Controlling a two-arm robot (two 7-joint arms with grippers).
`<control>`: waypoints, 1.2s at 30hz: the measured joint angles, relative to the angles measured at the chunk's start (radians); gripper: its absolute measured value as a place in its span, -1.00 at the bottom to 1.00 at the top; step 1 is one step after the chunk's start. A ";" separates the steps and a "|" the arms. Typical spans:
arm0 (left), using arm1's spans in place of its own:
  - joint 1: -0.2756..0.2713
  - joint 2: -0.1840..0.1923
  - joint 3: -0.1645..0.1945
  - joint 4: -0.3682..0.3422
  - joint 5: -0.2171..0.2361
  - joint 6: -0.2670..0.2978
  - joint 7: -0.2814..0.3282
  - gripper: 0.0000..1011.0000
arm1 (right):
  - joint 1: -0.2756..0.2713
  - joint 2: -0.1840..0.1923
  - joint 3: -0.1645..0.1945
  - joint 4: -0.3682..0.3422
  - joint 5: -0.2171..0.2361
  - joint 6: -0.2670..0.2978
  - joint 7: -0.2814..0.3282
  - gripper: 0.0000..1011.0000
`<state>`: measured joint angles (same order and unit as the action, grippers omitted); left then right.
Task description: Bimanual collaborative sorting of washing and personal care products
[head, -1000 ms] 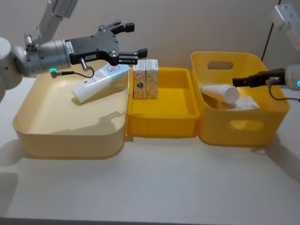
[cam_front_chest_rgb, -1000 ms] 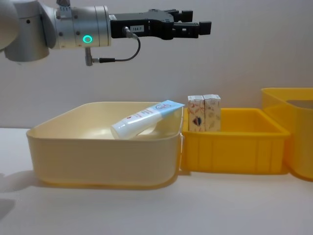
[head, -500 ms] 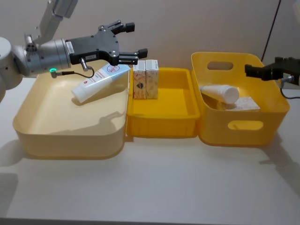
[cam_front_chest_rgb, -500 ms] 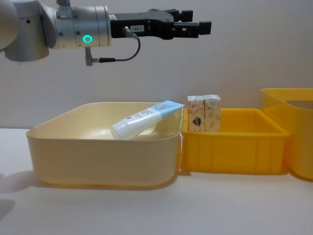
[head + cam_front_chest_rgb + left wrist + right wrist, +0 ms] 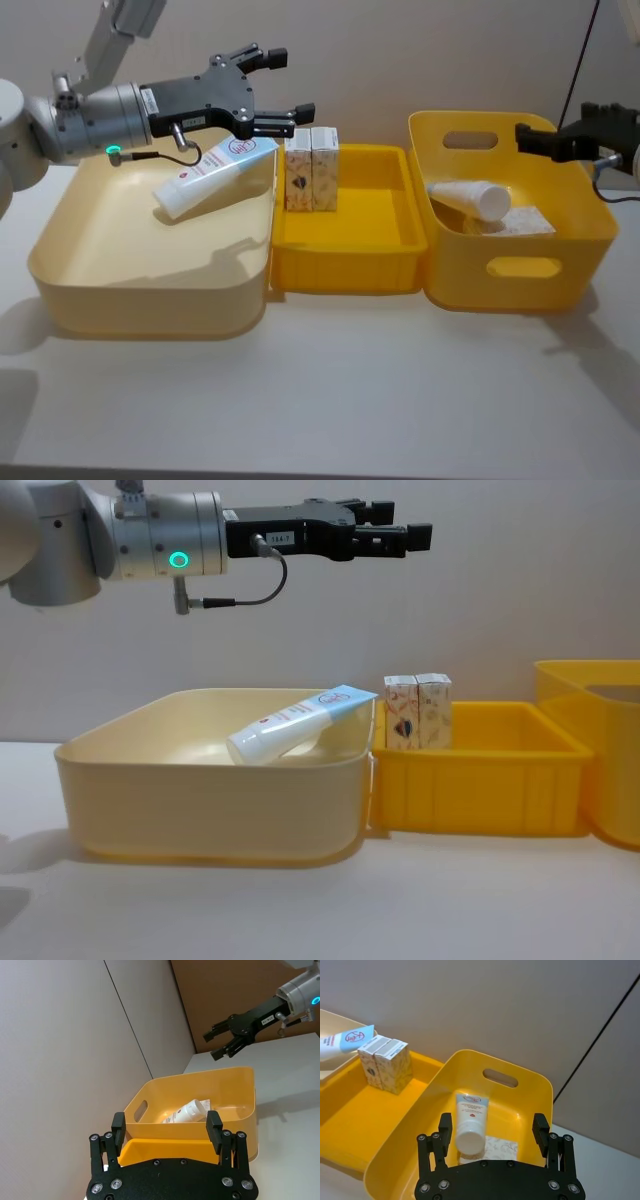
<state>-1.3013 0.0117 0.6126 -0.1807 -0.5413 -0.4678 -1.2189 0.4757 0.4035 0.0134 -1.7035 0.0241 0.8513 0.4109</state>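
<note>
A pale blue-and-white tube [image 5: 212, 168] [image 5: 298, 723] leans on the right wall of the cream bin [image 5: 90, 280]. My left gripper [image 5: 290, 83] [image 5: 405, 535] [image 5: 166, 1127] hovers open above the tube's flat end, holding nothing. Two white cartons [image 5: 311, 168] [image 5: 418, 711] [image 5: 385, 1062] stand upright in the back left corner of the shallow yellow tray [image 5: 345, 265]. A second tube [image 5: 470, 197] [image 5: 469, 1119] lies in the deep yellow bin [image 5: 520, 268] on a flat white carton [image 5: 522, 221]. My right gripper [image 5: 522, 138] [image 5: 492, 1125] [image 5: 226, 1041] is open and empty above that bin's back right rim.
The three containers stand side by side across the white table [image 5: 330, 390], their walls touching. A plain wall runs close behind them. The table's front half in front of the bins is bare.
My right gripper has risen and drawn back to the right, from above the deep bin to higher above its rim. The left arm and all products stayed put.
</note>
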 joint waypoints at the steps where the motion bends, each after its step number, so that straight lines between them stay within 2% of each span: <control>1: 0.000 0.000 0.000 0.000 0.000 0.000 0.000 0.98 | -0.007 0.003 -0.002 -0.009 0.000 -0.014 0.005 0.98; 6: 0.000 0.000 0.000 0.000 0.000 0.000 0.000 0.98 | -0.045 0.013 0.001 -0.048 0.006 -0.063 0.022 0.98; 13: 0.000 0.000 0.000 0.000 0.000 0.000 0.000 0.98 | -0.147 0.035 0.038 -0.140 0.037 -0.158 0.064 0.98; 16: 0.000 0.000 0.000 0.000 0.000 0.000 0.000 0.98 | -0.233 0.052 0.082 -0.204 0.061 -0.211 0.096 0.98; 19: 0.000 0.000 0.000 0.000 0.000 0.000 0.000 0.98 | -0.295 0.064 0.118 -0.241 0.079 -0.241 0.122 0.98; 23: 0.000 0.000 0.000 0.000 0.000 0.000 0.000 0.98 | -0.415 0.087 0.195 -0.303 0.109 -0.288 0.175 0.98; 36: 0.000 0.000 0.000 0.000 0.000 0.000 0.000 0.98 | -0.735 0.146 0.410 -0.395 0.160 -0.377 0.333 0.98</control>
<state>-1.3012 0.0116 0.6125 -0.1807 -0.5413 -0.4678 -1.2189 -0.2593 0.5493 0.4237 -2.0989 0.1845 0.4746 0.7443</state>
